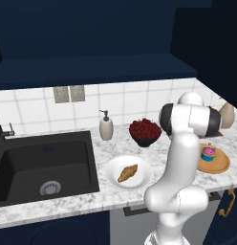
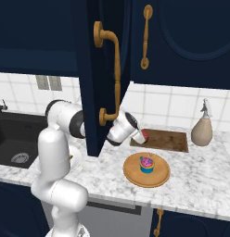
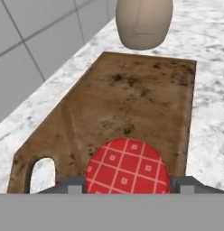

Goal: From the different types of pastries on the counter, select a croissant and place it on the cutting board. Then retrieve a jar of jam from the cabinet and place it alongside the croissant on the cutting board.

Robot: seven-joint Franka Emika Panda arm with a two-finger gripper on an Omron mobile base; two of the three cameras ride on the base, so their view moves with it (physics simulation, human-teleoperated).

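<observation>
Red, checked cap of the jam jar (image 3: 127, 166) sits between the two finger tips of the gripper (image 2: 143, 137), directly over the handle end of the dark-brown cutting board (image 3: 132, 99). Whether the fingers clamp the jar or stand just clear of it cannot be told. The board lies at the back edge of the marble counter (image 2: 200, 162), against the tiled wall, with a beige spray bottle (image 2: 202, 126) just beyond its far end. The croissant (image 1: 127, 172) rests on a white plate (image 1: 142, 179) near the counter's front edge, beside the black sink (image 1: 41, 165). The pink-frosted cupcake (image 2: 146, 164) stands on a round wooden disc (image 2: 133, 176) in front of the board.
</observation>
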